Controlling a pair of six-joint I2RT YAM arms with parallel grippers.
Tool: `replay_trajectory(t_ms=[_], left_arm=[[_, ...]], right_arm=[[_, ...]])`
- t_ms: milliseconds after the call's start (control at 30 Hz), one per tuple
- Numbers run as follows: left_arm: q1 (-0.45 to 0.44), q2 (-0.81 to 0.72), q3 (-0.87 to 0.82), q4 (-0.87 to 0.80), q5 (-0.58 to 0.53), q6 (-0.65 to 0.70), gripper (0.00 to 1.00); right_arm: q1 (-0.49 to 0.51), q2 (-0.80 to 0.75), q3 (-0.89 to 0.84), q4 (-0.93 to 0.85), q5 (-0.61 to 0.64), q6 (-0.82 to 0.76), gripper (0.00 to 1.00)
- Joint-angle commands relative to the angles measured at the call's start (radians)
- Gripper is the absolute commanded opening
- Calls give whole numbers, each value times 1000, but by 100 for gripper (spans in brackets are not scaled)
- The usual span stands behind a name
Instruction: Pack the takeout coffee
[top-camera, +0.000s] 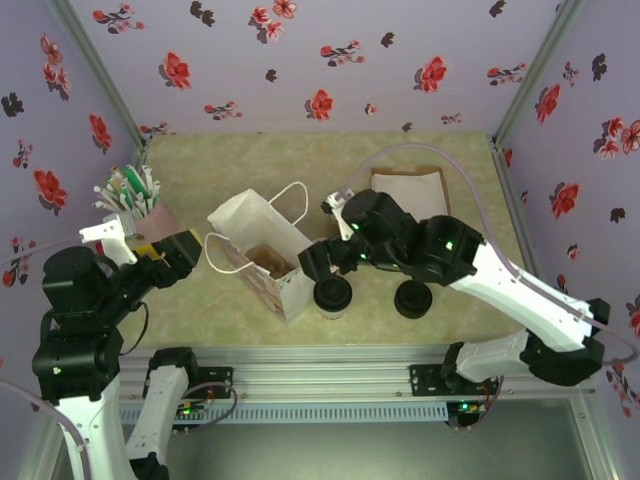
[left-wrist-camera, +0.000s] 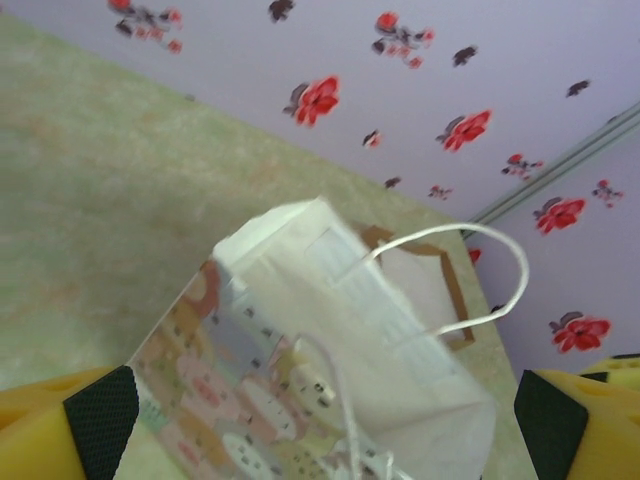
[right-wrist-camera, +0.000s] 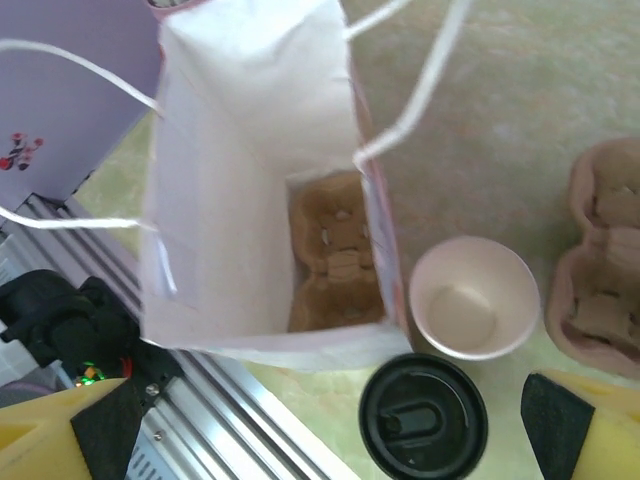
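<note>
Paper bag (top-camera: 262, 250): standing, mouth open, 1 brown cup holder (right-wrist-camera: 335, 255) at the bottom.
Left gripper (top-camera: 185, 252): jaws spread wide, empty, just beside the bag.
Right gripper (top-camera: 315, 262): jaws fully apart, empty, over the bag's rim.
Takeout coffee (right-wrist-camera: 422, 415): lidded, standing outside the bag, near 1 open cup (right-wrist-camera: 472, 297).
Handling: grip the wall below the lid, keep it upright, lower it into the holder.

Takeout coffee (right-wrist-camera: 423, 415), seen from directly above in the right wrist view: a small cup standing upright at the lower centre-right of the frame, closed by a round black plastic lid with a raised rim and moulded sip recess. In the top external view the takeout coffee (top-camera: 332, 294) stands just below frame centre.
</note>
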Motion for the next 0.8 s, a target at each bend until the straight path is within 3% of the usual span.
replay_trajectory(t_ms=[0,200,367,500,600,767], left_arm=[[-9,-22,-47,-64,-55,1,99],[-9,-50,-154,-71,-79,-45,93],[-9,-70,-209,-94,-101,-68,84],[-9,-76,-251,-107,-106,-88,76],[-9,-78,-282,-100,-96,-96,71],[-9,-82,-341,-78,-49,-118,61]], right_arm=[[4,-67,-96,16,70,53,99],[0,-160,-267,-4,139,123,98],[-40,-165,-353,-7,154,171,90],[-129,-159,-424,52,55,200,80],[-198,-147,-467,104,-15,216,65],[-244,-99,-482,144,-70,216,51]])
